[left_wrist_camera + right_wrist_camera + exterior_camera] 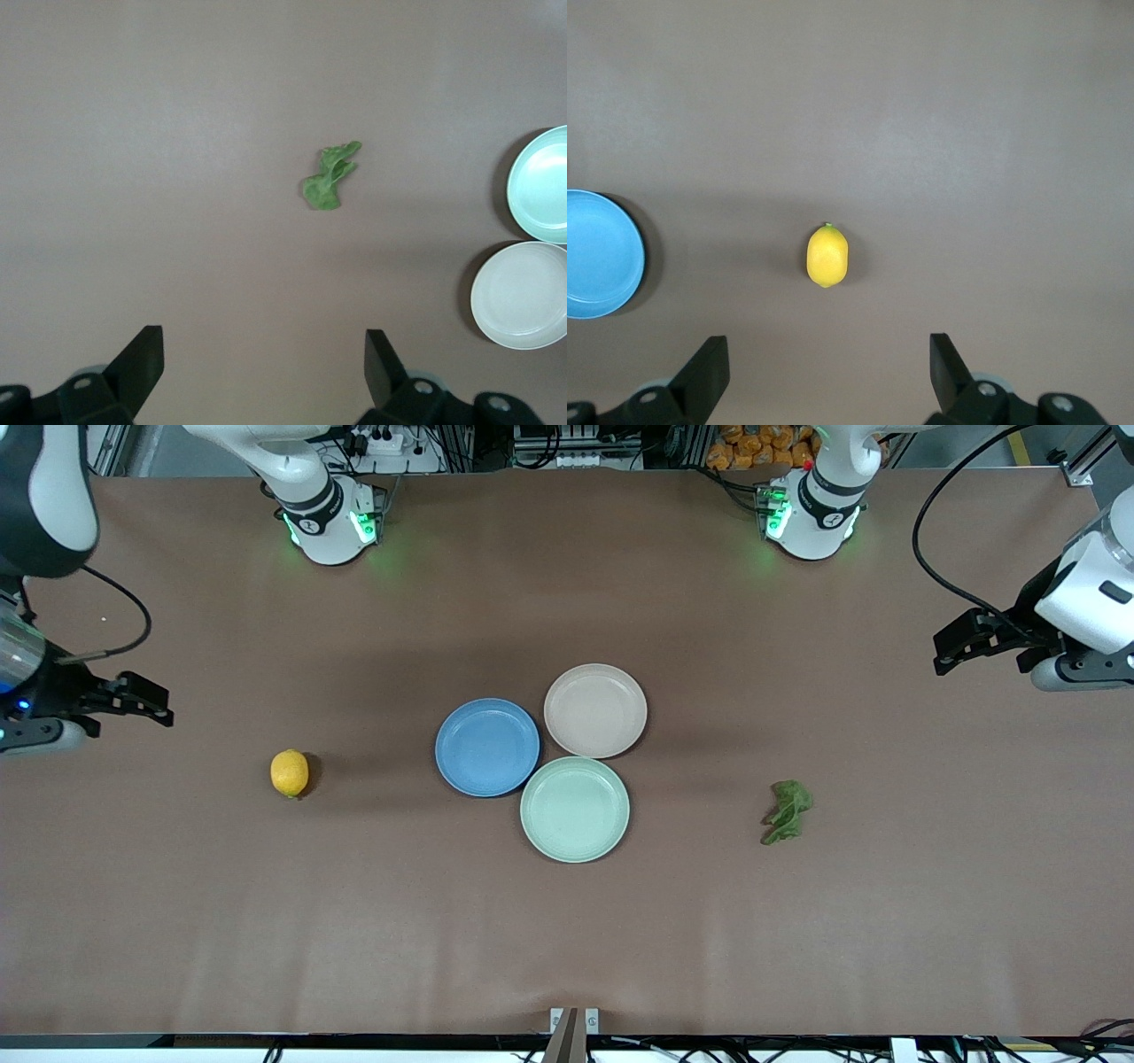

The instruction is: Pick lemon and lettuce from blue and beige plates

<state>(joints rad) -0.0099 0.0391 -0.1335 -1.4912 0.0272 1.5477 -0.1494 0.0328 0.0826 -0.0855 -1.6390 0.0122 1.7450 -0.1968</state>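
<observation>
The lemon [290,772] lay on the bare tabletop [567,921] toward the right arm's end, well apart from the blue plate [487,747], while the lettuce [787,810] lay on the tabletop toward the left arm's end, well apart from the beige plate [595,710] and from the mint-green plate [575,809]; all three plates, touching or nearly touching in a cluster, carried nothing. The right hand [142,698] hovered over the tabletop's edge at its own end, released, its fingers spread wide in the right wrist view with the lemon [827,255] between and ahead of them; the left hand [961,640] hovered likewise at the other end, released, with the lettuce [330,177] ahead of its spread fingers. The lemon appeared firm, smooth and rounded, so it would probably roll or slip unless taken across its short middle. The lettuce looked light, soft and crumpled, likely to yield and lie low on the surface, so a low pinch across its thicker, bunched end seemed soundest. Both hands were cut off at the front view's edges, their fingertips hard to separate there, and in the wrist views only part of each plate showed; the lettuce's underside and true thickness could not be judged.
</observation>
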